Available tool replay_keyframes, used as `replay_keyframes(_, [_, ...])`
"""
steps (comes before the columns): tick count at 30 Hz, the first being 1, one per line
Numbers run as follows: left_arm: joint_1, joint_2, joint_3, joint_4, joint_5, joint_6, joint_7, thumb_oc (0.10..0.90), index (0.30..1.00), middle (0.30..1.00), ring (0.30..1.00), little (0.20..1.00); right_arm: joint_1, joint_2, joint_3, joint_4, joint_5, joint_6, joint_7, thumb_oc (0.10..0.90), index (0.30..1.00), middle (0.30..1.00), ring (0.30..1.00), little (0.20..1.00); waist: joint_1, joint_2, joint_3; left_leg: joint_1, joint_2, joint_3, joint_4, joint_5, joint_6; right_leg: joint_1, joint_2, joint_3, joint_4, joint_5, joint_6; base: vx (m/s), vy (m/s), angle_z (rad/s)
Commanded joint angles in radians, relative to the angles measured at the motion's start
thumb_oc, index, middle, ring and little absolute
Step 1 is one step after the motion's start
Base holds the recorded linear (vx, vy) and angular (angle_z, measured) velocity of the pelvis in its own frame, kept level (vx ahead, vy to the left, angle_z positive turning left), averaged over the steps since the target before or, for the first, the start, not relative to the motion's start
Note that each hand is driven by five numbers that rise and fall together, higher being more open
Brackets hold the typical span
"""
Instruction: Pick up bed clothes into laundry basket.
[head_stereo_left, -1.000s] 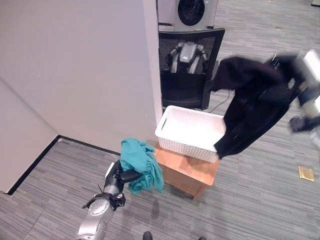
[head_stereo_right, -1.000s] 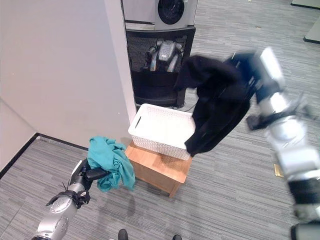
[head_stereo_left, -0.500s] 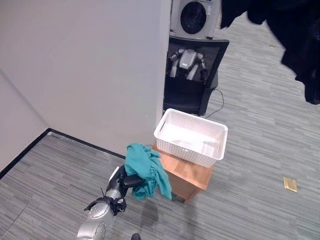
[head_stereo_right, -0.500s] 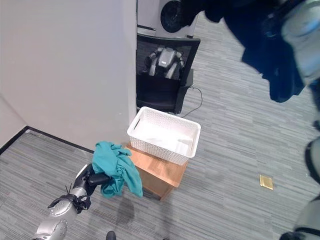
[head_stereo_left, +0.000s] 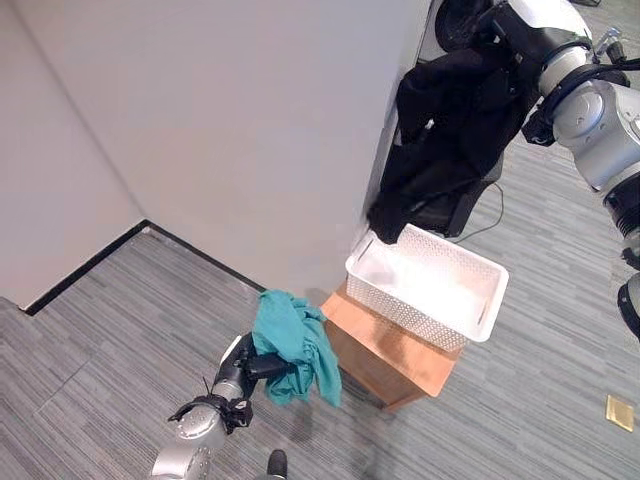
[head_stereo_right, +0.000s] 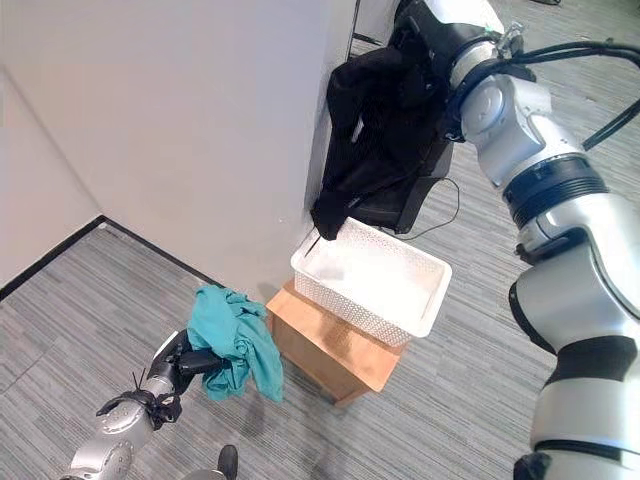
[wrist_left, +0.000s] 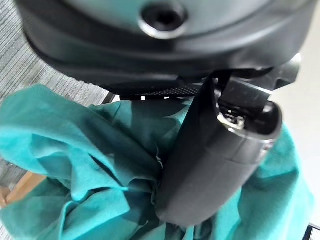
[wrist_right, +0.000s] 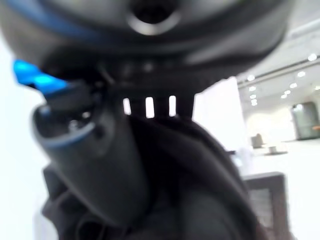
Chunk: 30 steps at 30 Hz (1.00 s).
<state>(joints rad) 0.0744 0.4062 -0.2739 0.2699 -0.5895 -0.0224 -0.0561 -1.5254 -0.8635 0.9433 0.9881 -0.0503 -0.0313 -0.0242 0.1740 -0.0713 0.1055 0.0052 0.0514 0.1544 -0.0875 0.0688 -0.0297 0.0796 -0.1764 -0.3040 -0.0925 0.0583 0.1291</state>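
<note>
Right hand (head_stereo_right: 425, 35) sits at your 1 o'clock, raised high, fingers curled round a black garment (head_stereo_right: 375, 120); its wrist view shows the thumb pressed into dark cloth. You see the garment hanging down beside the white wall (head_stereo_left: 220, 130), its lowest fold just above the far left corner of the white laundry basket (head_stereo_left: 428, 285). The basket rests on a small wooden bench (head_stereo_left: 385, 345) at your 12 o'clock, on grey striped floor (head_stereo_left: 110, 330). Left hand (head_stereo_left: 245, 365) shows at your 11 o'clock, low, clamped on a bunched teal cloth (head_stereo_left: 292, 335) that droops just beside the bench's near left corner.
</note>
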Motion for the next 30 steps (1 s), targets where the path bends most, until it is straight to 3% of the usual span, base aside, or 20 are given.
replay_keyframes(1, [-0.080,0.047,-0.036,-0.147,-0.037,-0.080,-0.044,0.400,0.300,0.300,0.300,0.300,-0.271,-0.038,0.046,0.079,-0.035,0.002,-0.075,0.400,0.300,0.300,0.300,0.300,0.005,-0.059,-0.050,-0.023,-0.007,-0.007,0.000,0.015,-0.038,0.099,-0.019,-0.022,0.018,-0.033,0.062,0.00,0.000,0.00])
replay_keyframes(12, [-0.098,0.039,-0.042,-0.157,-0.020,-0.087,-0.027,0.400,0.300,0.300,0.300,0.300,-0.189,-0.020,0.031,-0.002,-0.106,0.013,-0.058,0.400,0.300,0.300,0.300,0.300,0.012,-0.060,-0.030,-0.043,-0.011,-0.015,0.000,0.017,-0.034,0.085,-0.019,-0.023,0.014,-0.024,0.064,-0.01,-0.002,-0.01])
replay_keyframes(17, [-0.103,0.028,-0.035,-0.159,-0.024,-0.091,-0.016,0.400,0.300,0.300,0.300,0.300,-0.114,-0.019,-0.027,-0.083,-0.133,0.021,-0.065,0.400,0.300,0.300,0.300,0.300,0.016,-0.066,-0.013,-0.059,-0.009,-0.009,0.000,0.018,-0.032,0.068,-0.015,-0.019,0.011,-0.023,0.061,0.00,0.000,0.00])
replay_keyframes(30, [-0.124,0.025,-0.044,-0.150,-0.010,-0.102,0.003,0.400,0.300,0.300,0.300,0.300,-0.046,0.041,-0.079,-0.081,-0.154,0.023,-0.063,0.400,0.300,0.300,0.300,0.300,0.009,-0.056,0.010,-0.061,-0.011,0.003,0.000,0.015,-0.029,0.058,-0.020,-0.012,0.012,-0.019,0.060,0.00,0.000,0.00])
